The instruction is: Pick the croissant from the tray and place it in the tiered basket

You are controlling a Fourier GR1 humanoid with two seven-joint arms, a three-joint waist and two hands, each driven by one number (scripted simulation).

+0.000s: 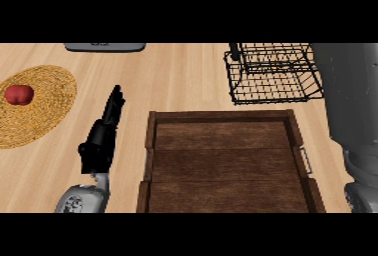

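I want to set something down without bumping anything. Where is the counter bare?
Bare counter lies between the woven mat and the tiered basket, above the tray. The tray's floor shows bare. Crowded: the strip between mat and tray, filled by the left hand, and the right edge, where a grey arm runs.

We have 1 view, from the head, looking steeply down on the wooden bench (184, 75) and facing away from the body toward 12 o'clock. It sits near: the brown tray (225, 165) fills the centre and is cut by the edge at 6 o'clock, the tiered basket (275, 86) lies at 1 o'clock, the woven mat (44, 117) is cut off at 9 o'clock, and the left hand (100, 144) shows at 8 o'clock.
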